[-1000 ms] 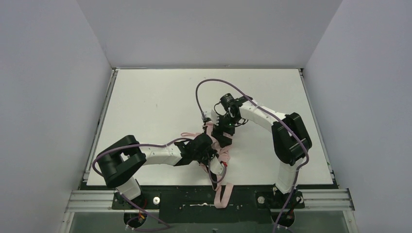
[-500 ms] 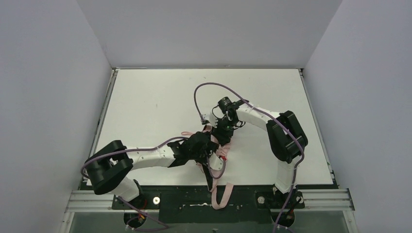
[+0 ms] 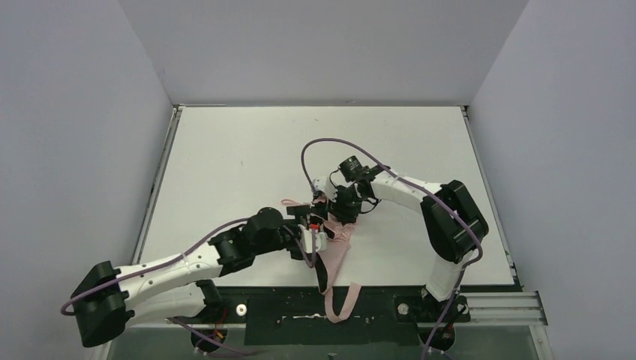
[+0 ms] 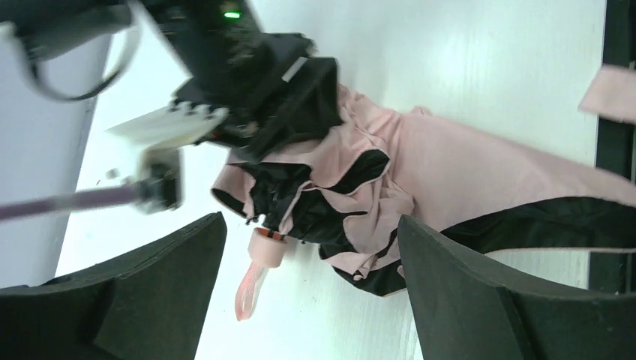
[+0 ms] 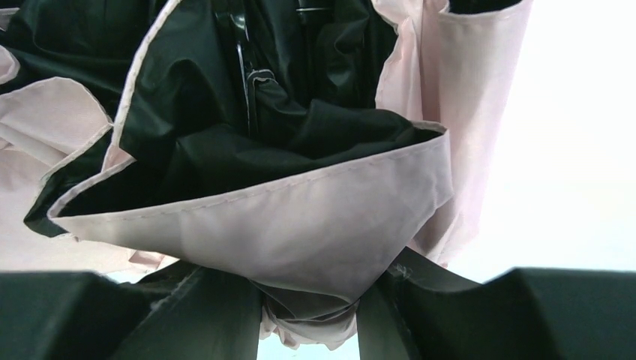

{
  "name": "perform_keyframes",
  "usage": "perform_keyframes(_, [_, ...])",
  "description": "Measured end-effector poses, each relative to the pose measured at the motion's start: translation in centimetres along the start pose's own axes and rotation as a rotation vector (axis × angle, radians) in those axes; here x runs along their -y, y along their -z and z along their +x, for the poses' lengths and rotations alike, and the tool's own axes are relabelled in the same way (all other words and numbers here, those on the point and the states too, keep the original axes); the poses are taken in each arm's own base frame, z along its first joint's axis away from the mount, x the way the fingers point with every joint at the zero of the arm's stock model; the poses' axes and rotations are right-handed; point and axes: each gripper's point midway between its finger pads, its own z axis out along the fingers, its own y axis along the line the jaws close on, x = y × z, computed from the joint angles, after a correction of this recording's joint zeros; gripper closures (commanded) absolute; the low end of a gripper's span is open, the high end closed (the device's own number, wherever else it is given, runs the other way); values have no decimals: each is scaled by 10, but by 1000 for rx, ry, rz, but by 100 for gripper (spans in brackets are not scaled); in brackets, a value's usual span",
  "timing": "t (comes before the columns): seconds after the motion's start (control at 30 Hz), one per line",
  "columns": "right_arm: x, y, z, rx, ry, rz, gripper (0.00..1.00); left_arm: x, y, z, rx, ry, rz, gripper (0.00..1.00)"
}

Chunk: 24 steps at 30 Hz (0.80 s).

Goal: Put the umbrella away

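From the top view, the umbrella [image 3: 335, 244] lies half-collapsed just below the middle of the frame on the white table [image 3: 225, 157]. Its pale pink canopy trails down past the table's lower edge over the black base rail [image 3: 285, 307]. The left gripper [image 3: 312, 234] comes in from the lower left and sits at the umbrella's left side, while the right gripper [image 3: 331, 215] comes down from the upper right onto its top end; neither claw's state is readable from this height. In the left wrist view, the left claw's black fingers [image 4: 165, 277] stand spread wide at the bottom corners with nothing pinched. The bunched pink and black canopy fills the centre and right, and the pink handle [image 4: 268, 252] with its strap [image 4: 248, 289] pokes down at centre left. At the upper left, the right claw bites into the canopy's folds. In the right wrist view, pink fabric with black lining crowds the whole frame, and a wad of it is squeezed between the two dark fingers [image 5: 112, 315] at the bottom edge.
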Motion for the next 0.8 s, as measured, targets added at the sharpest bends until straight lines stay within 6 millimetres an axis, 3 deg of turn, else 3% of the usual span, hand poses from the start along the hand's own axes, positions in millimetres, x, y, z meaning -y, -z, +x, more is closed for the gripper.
perform_keyframes(0.1, [5,0,-1,28,51,58,86,-16,22,-13,70,133,-76,17])
perform_keyframes(0.23, [12,0,-3,52,133,126,87,-56,55,-16,142,341,-232,13])
perform_keyframes(0.43, [21,-3,-10,51,251,212,87,-106,89,10,163,657,-453,12])
perform_keyframes(0.63, [24,-2,-12,66,351,294,88,-152,101,45,115,902,-571,12])
perform_keyframes(0.8, [26,-1,-12,89,401,344,88,-165,90,58,91,976,-549,12])
